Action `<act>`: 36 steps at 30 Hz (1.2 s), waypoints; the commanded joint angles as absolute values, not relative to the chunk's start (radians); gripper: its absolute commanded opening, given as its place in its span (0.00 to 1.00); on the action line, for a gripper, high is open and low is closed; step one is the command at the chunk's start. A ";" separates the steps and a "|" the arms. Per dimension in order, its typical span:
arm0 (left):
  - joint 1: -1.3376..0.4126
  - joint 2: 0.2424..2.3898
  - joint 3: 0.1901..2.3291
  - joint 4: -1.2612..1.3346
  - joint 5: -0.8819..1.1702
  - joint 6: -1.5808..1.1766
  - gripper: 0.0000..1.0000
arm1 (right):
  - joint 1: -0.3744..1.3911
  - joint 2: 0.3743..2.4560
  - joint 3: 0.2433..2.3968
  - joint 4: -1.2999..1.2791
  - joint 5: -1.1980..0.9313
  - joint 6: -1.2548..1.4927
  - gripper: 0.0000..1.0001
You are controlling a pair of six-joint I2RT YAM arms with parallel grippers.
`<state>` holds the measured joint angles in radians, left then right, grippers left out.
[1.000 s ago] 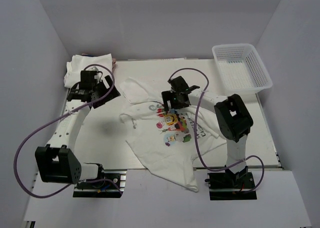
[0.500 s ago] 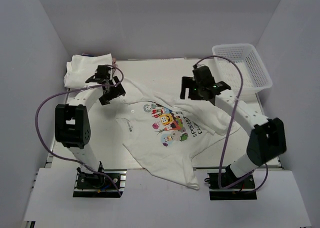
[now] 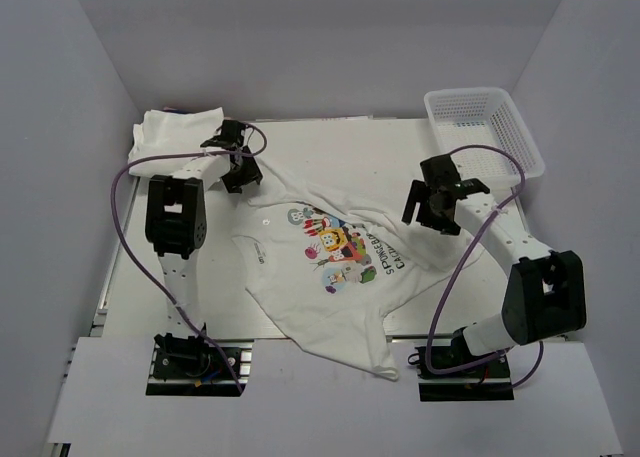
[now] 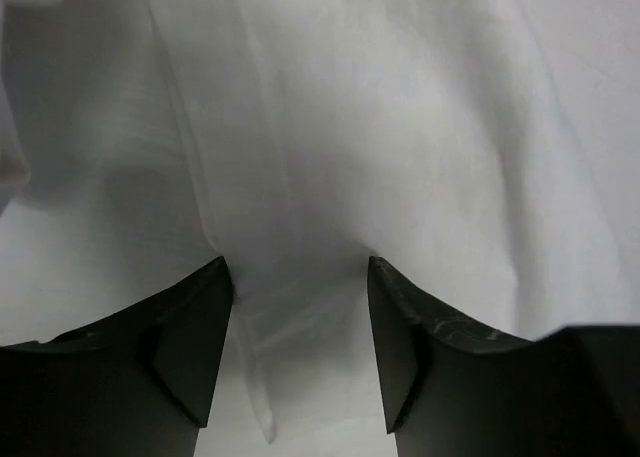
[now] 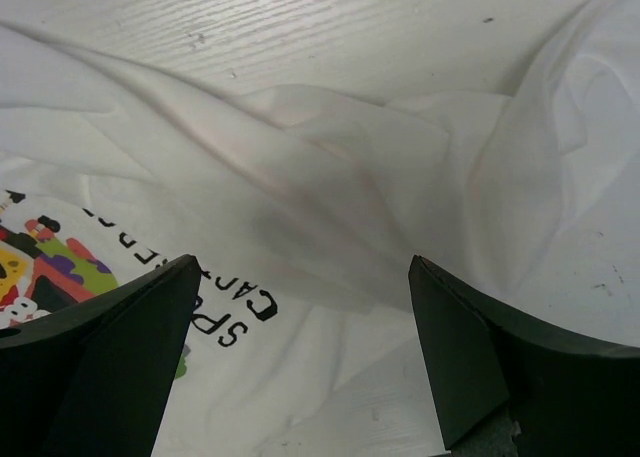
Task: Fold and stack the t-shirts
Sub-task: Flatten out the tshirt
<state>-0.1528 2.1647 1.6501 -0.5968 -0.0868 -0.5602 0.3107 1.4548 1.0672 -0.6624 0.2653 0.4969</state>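
Left wrist view: white cloth (image 4: 420, 127) fills the picture and runs off its edges; I cannot tell which part of a shirt it is. My left claw (image 4: 298, 267) shows its fingertips only, the rest cut off below.

Right wrist view: my right claw (image 5: 300, 272) hides part of the cartoon print (image 5: 45, 257), and the lettering (image 5: 240, 315) is cut short.

Top view: the shirts in the far-left white pile (image 3: 170, 132) cannot be counted.

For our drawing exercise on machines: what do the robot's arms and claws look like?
Both have white tubes, boxy black joints and a looping purple cable each. The left claw and right claw are black, with wedge-shaped fingers. Black plates anchor both.
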 commanded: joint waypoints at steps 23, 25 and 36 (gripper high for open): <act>-0.147 2.192 1.844 -0.591 -0.247 -0.430 0.00 | 0.201 1.356 0.885 -0.749 0.293 0.499 0.90; -0.147 2.137 1.819 -0.556 -0.184 -0.411 0.00 | 0.199 1.355 0.838 -0.630 0.227 0.485 0.90; -0.147 1.908 1.730 -0.538 -0.143 -0.379 0.00 | 0.210 1.448 0.949 -0.541 0.238 0.462 0.00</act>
<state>-0.1444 2.0216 1.7260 -0.5491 -0.1535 -0.4103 0.2043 1.5124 0.8696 -0.5510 0.2153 0.4629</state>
